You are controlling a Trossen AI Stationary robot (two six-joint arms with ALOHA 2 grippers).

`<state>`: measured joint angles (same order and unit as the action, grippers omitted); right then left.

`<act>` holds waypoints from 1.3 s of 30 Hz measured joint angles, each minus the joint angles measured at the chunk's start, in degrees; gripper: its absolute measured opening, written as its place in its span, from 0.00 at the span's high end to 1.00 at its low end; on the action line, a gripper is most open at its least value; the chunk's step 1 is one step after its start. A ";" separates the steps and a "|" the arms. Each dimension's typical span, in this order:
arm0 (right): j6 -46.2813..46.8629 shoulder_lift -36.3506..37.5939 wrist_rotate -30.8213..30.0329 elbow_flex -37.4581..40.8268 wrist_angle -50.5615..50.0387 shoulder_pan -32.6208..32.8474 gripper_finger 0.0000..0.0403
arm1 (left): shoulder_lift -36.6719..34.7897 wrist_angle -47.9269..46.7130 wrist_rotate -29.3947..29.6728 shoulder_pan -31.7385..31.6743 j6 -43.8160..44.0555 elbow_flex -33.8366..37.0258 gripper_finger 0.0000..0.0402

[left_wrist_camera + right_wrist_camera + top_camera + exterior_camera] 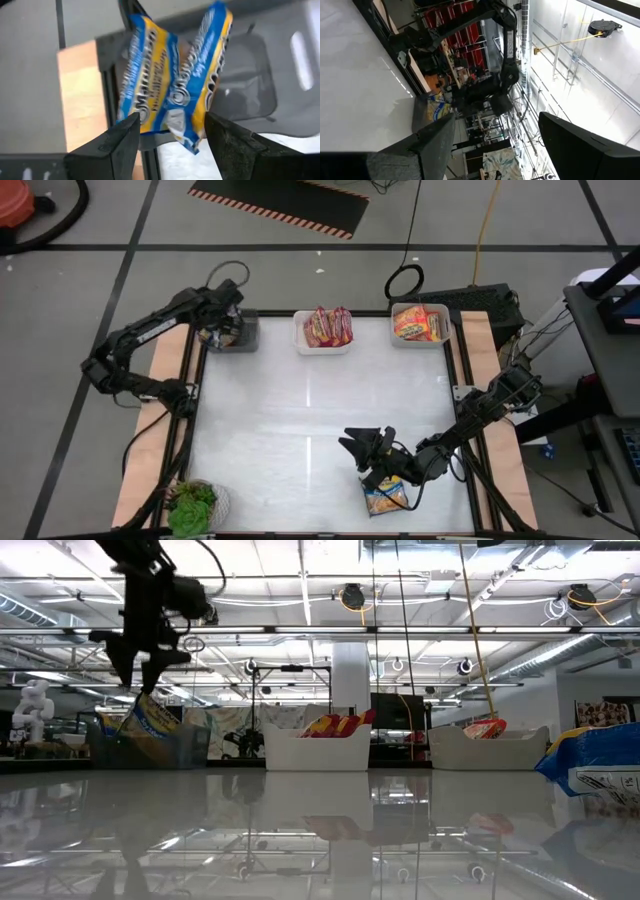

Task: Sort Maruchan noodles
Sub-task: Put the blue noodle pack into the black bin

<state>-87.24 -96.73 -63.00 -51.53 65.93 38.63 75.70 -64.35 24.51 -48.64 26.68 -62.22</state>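
Two blue-and-yellow Maruchan noodle packets (170,80) stand on edge in a dark bin (243,337) at the table's far left corner. My left gripper (172,125) hovers open just above them, a finger on either side and a gap to each. Red packets (328,326) fill a white bin (322,346) at the far middle. Orange-yellow packets (418,323) fill another white bin (420,342) to its right. One more blue-and-yellow packet (385,498) lies flat by the near edge, beside my right arm. My right gripper (365,442) is open above the table, pointing roughly level, with nothing in it.
A green leafy plant (190,508) sits in the near left corner. The white tabletop (300,420) is bare between the bins and the near edge. Wooden rails (165,380) run along both sides.
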 joint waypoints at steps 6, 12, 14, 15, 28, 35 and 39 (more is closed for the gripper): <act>-0.27 -0.01 -0.59 0.00 0.00 0.00 0.30 | -10.35 -0.66 0.09 1.96 -0.63 -4.13 0.43; 3.39 0.00 -1.68 0.00 -0.22 0.00 0.30 | -23.47 1.48 0.26 9.95 2.74 -4.39 0.43; 5.53 -0.02 -1.55 0.00 -0.46 0.06 0.30 | -26.68 1.51 0.31 14.59 5.05 -4.23 0.43; 6.81 -0.02 -1.52 0.00 -0.89 0.07 0.30 | -28.14 1.53 0.33 17.32 6.44 -3.84 0.43; 32.29 -0.04 -3.94 0.00 -9.86 1.74 0.30 | -26.73 31.43 4.81 58.43 7.50 11.68 0.43; 48.59 -0.04 -7.31 -0.04 -10.56 6.17 0.30 | -17.02 55.02 10.19 71.90 -4.28 13.30 0.43; 62.80 -0.04 -3.76 -0.04 -12.81 7.91 0.30 | -11.56 61.46 10.68 76.33 -6.89 13.25 0.43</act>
<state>-24.45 -96.77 -66.76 -51.57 53.12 46.54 64.14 -2.89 35.19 27.69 19.78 -48.97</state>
